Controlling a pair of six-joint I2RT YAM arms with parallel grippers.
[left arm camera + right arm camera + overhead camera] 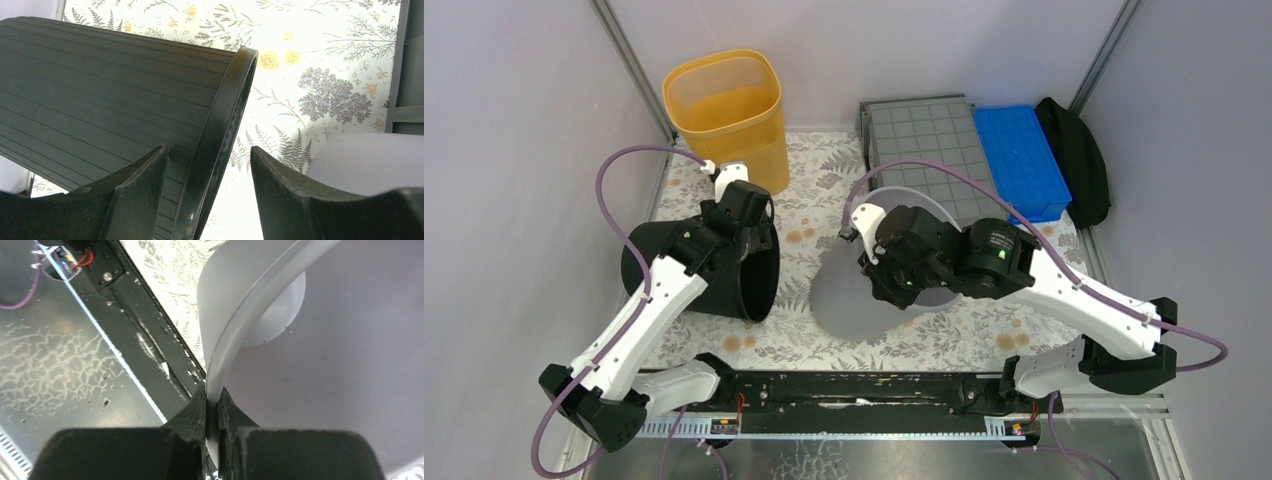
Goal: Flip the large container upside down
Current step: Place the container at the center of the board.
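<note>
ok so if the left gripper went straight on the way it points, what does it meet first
Probably the black ribbed bin's rim: the left gripper's open jaws straddle it, so it would slide deeper between them. Past it lies only floral cloth, though depth is unclear.

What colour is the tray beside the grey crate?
Blue tray, best in the top view.

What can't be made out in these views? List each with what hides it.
- Large container: near end behind the right arm, top view.
- Light-grey bucket: mostly under the right gripper, top view; cropped by the frame, right wrist view.
- Black bucket: base behind the left arm, top view; cropped, left wrist view.
- Black thing at far right: too dark to identify, top view.
</note>
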